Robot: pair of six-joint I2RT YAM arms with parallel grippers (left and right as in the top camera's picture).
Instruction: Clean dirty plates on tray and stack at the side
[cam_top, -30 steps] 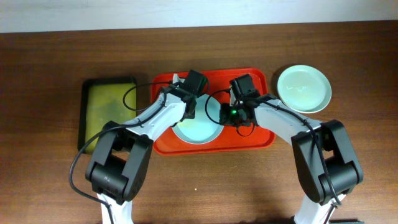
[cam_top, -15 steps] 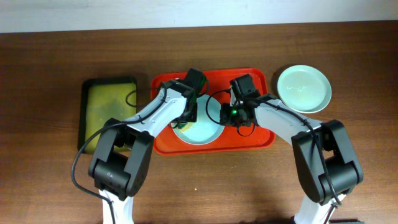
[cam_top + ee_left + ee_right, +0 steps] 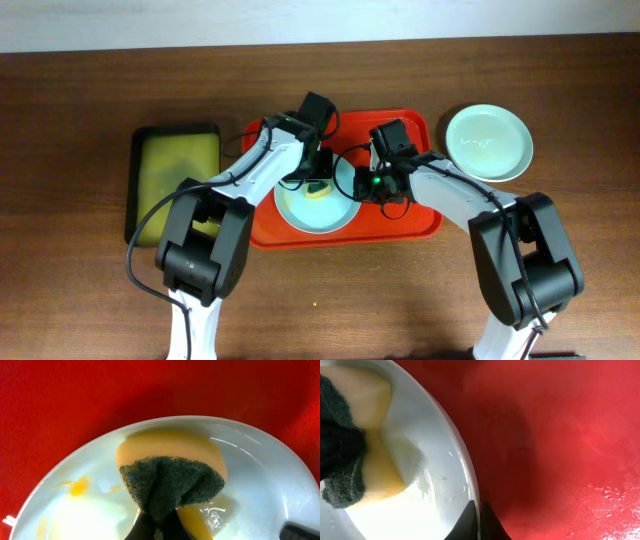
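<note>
A pale plate (image 3: 318, 208) lies on the red tray (image 3: 420, 225). My left gripper (image 3: 317, 183) is shut on a yellow sponge with a dark green scouring side (image 3: 170, 477) and presses it onto the plate (image 3: 260, 485); yellowish smears (image 3: 77, 487) show on the plate's left part. My right gripper (image 3: 357, 184) is shut on the plate's right rim (image 3: 470, 485), and the sponge (image 3: 350, 425) shows at that view's left. A second mint plate (image 3: 488, 143) sits on the table right of the tray. The third plate is not in view.
A smaller black-rimmed yellow-green tray (image 3: 175, 180) lies left of the red tray. The wooden table (image 3: 80, 300) stretches around both. A pale wall edge runs along the back.
My left gripper has moved right, carrying the sponge onto the plate's upper middle. The right gripper has stayed on the plate rim.
</note>
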